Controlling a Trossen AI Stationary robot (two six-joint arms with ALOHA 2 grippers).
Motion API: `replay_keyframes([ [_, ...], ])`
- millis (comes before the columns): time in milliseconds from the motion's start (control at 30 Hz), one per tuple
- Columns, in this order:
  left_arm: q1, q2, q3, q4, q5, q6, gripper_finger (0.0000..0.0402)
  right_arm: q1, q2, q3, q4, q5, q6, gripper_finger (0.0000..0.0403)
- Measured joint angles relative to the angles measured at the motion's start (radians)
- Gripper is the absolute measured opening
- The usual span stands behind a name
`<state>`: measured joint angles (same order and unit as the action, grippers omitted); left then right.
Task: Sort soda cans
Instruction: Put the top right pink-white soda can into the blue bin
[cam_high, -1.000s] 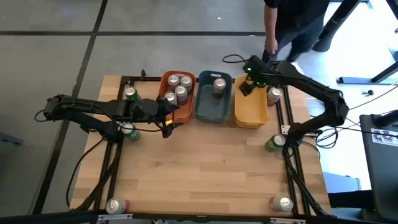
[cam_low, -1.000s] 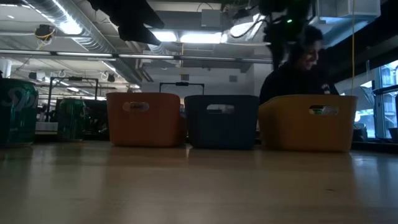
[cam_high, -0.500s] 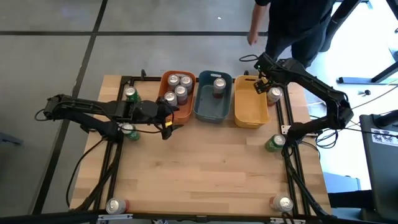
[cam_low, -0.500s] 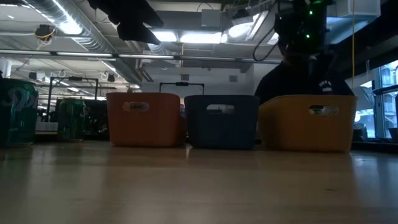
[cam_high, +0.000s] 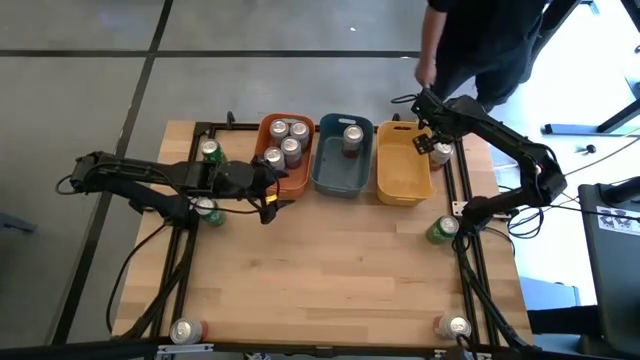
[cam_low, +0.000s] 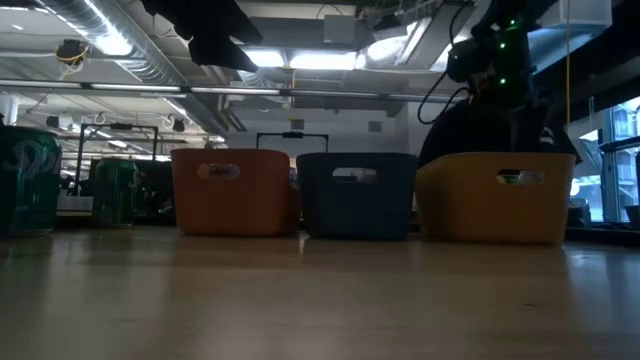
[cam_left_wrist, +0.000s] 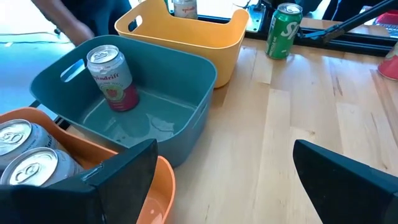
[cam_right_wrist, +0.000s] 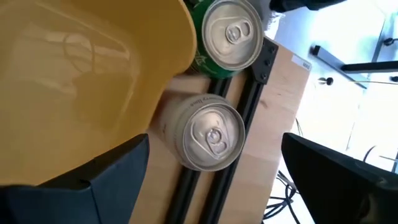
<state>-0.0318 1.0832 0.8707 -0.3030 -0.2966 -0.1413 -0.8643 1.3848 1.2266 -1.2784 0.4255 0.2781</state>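
Along the far edge of the counter (cam_high: 330, 270) three bins stand side by side. Orange bin (cam_high: 288, 152): holds four silver-topped soda cans (cam_high: 285, 143). Grey-blue bin (cam_high: 343, 158): holds one can with a red label (cam_left_wrist: 114, 78), upright against its far wall. Yellow bin (cam_high: 402, 166): interior bare in the high view and in the right wrist view.

Loose cans on the counter:
- one silver can (cam_right_wrist: 207, 134) just beside the yellow bin's outer wall, with a green can (cam_right_wrist: 229, 36) close beside it in the right wrist view;
- one green can (cam_high: 441, 230) near the right edge, well apart from the bins;
- two green cans (cam_high: 208, 150) near the left edge, one at the far rail and one beside the left arm;
- one can at each near corner, left (cam_high: 185, 331) and right (cam_high: 455, 327).

Right claw (cam_high: 428, 142): above the silver can beside the yellow bin, fingers apart, nothing between them. Left claw (cam_high: 272, 188): at the near rim of the orange bin, fingers apart and holding nothing.

Counter surface is light wood planks with dark rails along both sides. A person in dark clothing (cam_high: 480, 40) stands on the grey floor beyond the far right corner. The low view shows ceiling lights (cam_low: 290, 60) and ducts behind the bins.
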Motion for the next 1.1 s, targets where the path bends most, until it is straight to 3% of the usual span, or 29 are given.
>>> replay_keyframes([
  [333,0.000,0.000,0.000,0.000,0.000,0.009,0.0363,0.000,0.103,0.000,-0.027,0.058,0.014,0.0365],
  [1100,0.001,0.000,0.000,0.000,0.000,0.019,0.0363,-0.041,0.250,0.000,-0.044,-0.001,0.009,0.0365],
])
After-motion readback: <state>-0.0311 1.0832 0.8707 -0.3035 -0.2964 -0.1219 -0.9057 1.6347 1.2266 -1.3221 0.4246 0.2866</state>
